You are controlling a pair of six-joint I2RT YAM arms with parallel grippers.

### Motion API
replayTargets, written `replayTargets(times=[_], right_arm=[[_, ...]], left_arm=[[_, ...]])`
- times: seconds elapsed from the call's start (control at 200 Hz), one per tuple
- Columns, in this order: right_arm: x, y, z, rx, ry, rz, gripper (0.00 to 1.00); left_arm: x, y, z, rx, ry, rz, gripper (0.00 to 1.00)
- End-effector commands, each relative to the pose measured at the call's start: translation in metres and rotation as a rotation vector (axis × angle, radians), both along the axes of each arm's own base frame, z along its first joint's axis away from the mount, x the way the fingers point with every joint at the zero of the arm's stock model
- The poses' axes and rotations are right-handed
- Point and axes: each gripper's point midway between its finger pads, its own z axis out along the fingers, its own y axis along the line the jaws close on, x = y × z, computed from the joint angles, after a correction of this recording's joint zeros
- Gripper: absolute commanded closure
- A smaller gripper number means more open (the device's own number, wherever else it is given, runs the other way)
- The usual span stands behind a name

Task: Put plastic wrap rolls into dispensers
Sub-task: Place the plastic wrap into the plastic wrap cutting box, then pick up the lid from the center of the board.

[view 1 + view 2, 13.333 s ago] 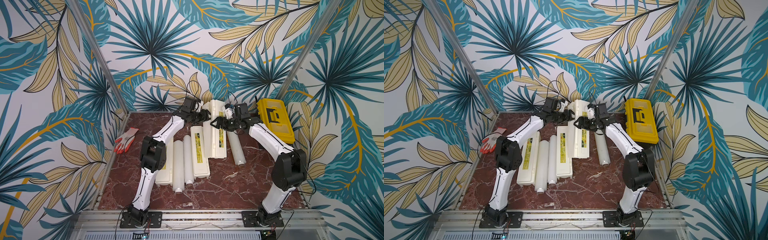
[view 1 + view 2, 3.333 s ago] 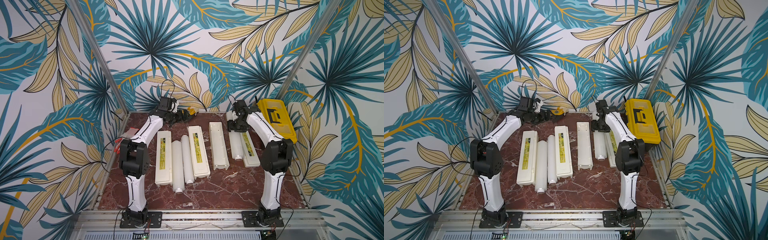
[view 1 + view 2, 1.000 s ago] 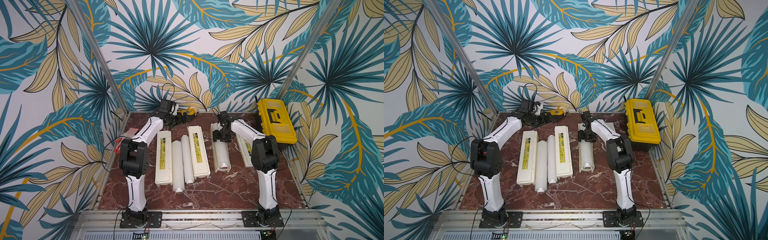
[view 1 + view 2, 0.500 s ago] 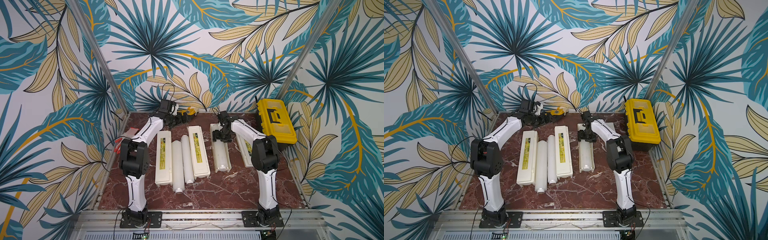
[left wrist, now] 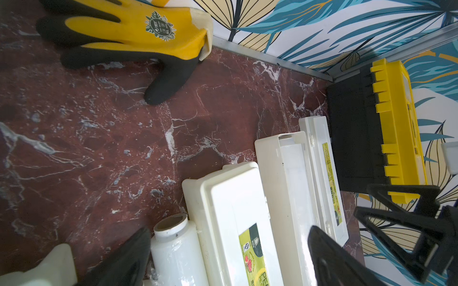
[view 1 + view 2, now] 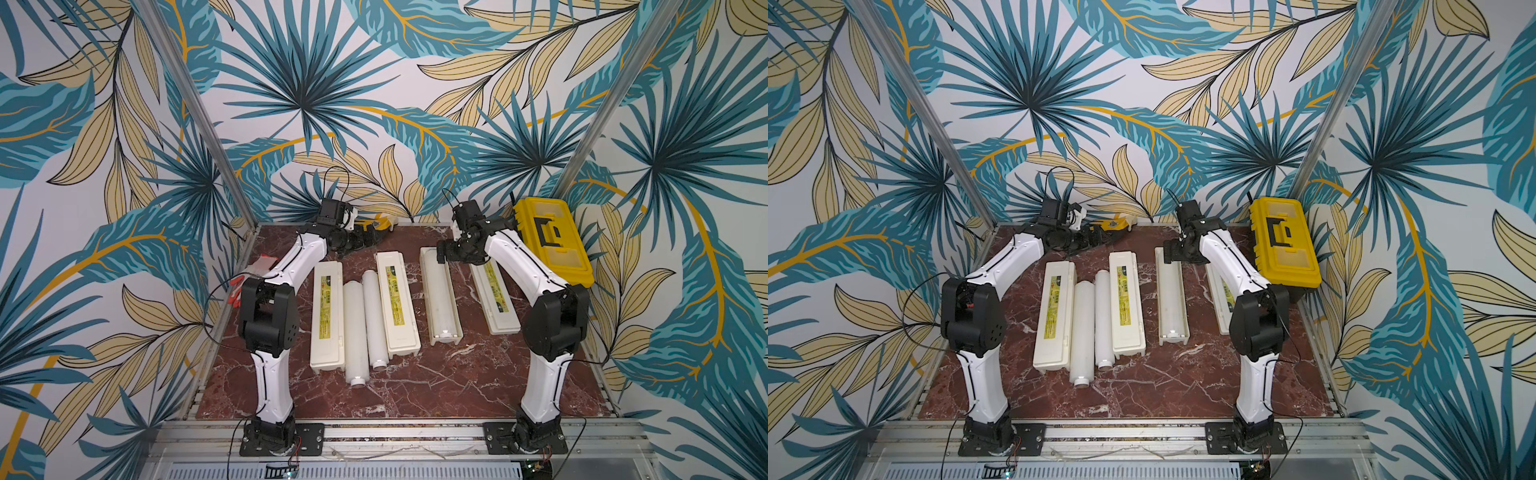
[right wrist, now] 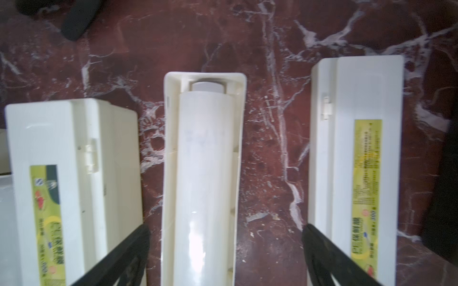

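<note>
In both top views, one roll [image 6: 441, 295] lies inside the open dispenser [image 6: 428, 299] in the middle of the table [image 6: 374, 395]. Its lid [image 6: 494, 297] lies apart on the right, so it is not shut yet. On the left, two more rolls [image 6: 355, 332] lie side by side between two shut dispensers [image 6: 327, 316]. I think you have one roll in and two to go. Your right gripper [image 6: 444, 255] hangs over the far end of the open dispenser. Your left gripper [image 6: 368, 240] is near the back wall.

In the left wrist view, that gripper is wide open and holds nothing. A yellow glove [image 5: 138, 32] lies at the upper left and a toolbox [image 5: 396, 128] at the right.

In the right wrist view, the fingers [image 7: 119, 257] stand wide apart on each side of the filled dispenser and hold nothing. The table is dark red stone with white veins. The walls show big blue and tan leaves.
</note>
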Motion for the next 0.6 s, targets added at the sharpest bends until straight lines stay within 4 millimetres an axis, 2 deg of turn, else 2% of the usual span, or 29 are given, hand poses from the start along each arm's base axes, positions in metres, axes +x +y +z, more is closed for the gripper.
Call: replayTargets(times=[0.0,0.11,0.245,0.596], right_arm=[[-0.007,-0.050,-0.020,-0.107,0.084,-0.048,0.01],[-0.006,-0.081,-0.043,-0.178,0.141,-0.081,0.01],[-0.005,-0.106,-0.064,-0.245,0.188,-0.120,0.01],[-0.004,-0.131,-0.110,-0.198,0.259,-0.173,0.01]], left_arm=[[-0.003,-0.004,0.013,-0.014,-0.023,-0.012,0.00],[-0.002,-0.004,0.014,-0.016,-0.026,-0.013,0.01],[-0.001,-0.006,0.017,-0.020,-0.031,-0.017,0.00],[-0.001,-0.005,0.016,-0.018,-0.028,-0.010,0.00]])
